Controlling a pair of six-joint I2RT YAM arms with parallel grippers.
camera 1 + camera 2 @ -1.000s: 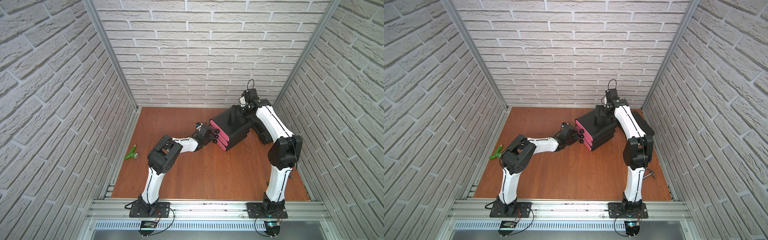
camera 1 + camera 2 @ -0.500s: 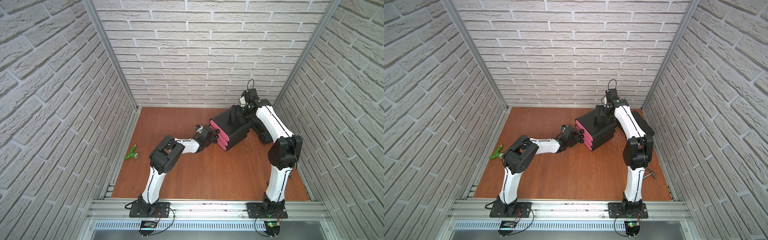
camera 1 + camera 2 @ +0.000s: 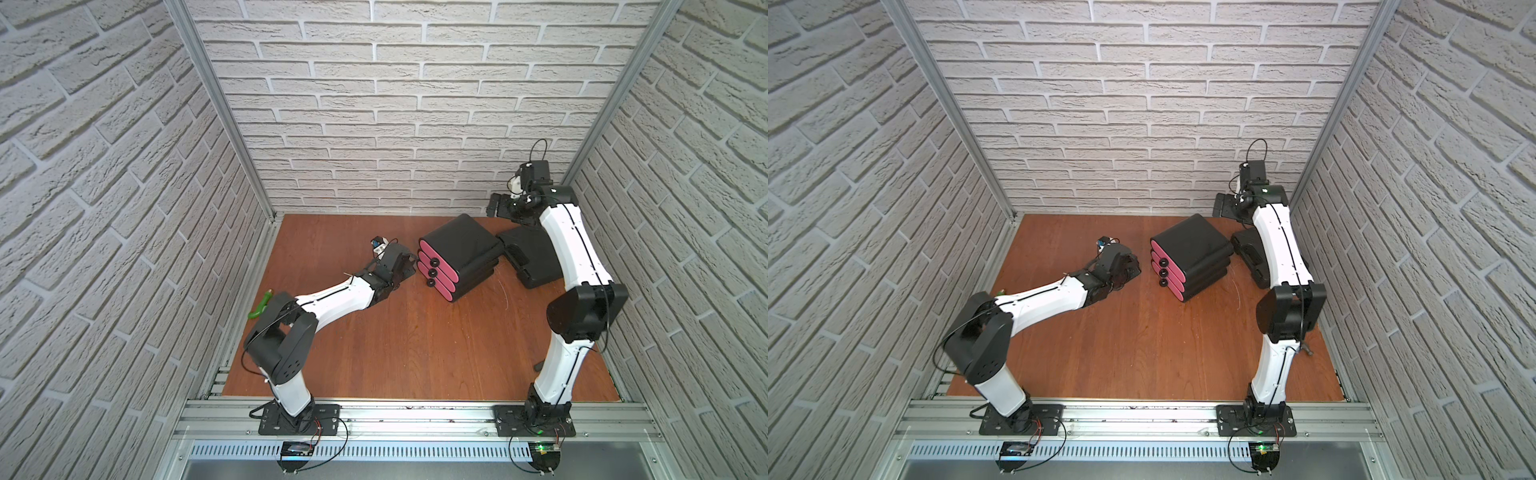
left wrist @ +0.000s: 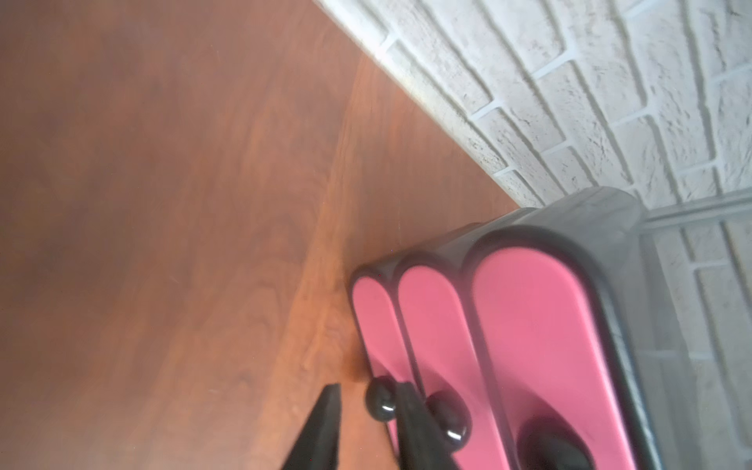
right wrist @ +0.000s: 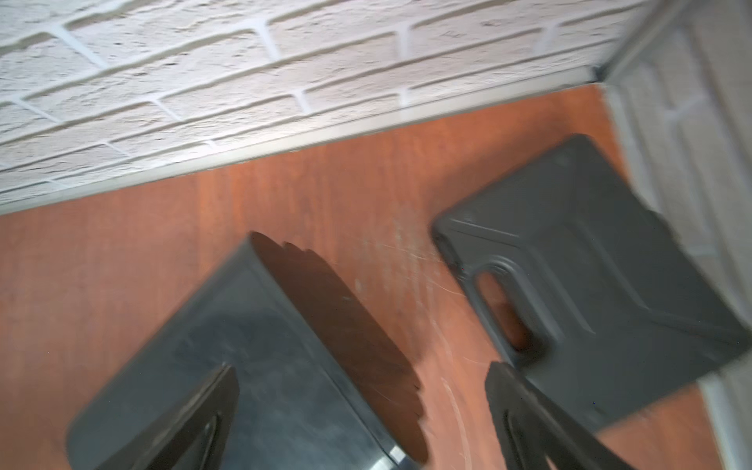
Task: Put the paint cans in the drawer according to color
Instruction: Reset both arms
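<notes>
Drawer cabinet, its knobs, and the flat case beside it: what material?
Drawer cabinet: likely moulded plastic, black satin shell, rounded corners, matte pink fronts. Knobs: glossy black, sharp highlights; probably plastic. Flat case: matte dark plastic, moulded ribs and handle cut-out.

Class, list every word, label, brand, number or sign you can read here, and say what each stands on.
None can be read.
The drawer shows no writing on its top or its pink fronts.
The black case shows none either.
Any print on the small circuit boards at the near edge is too small to read.
</notes>
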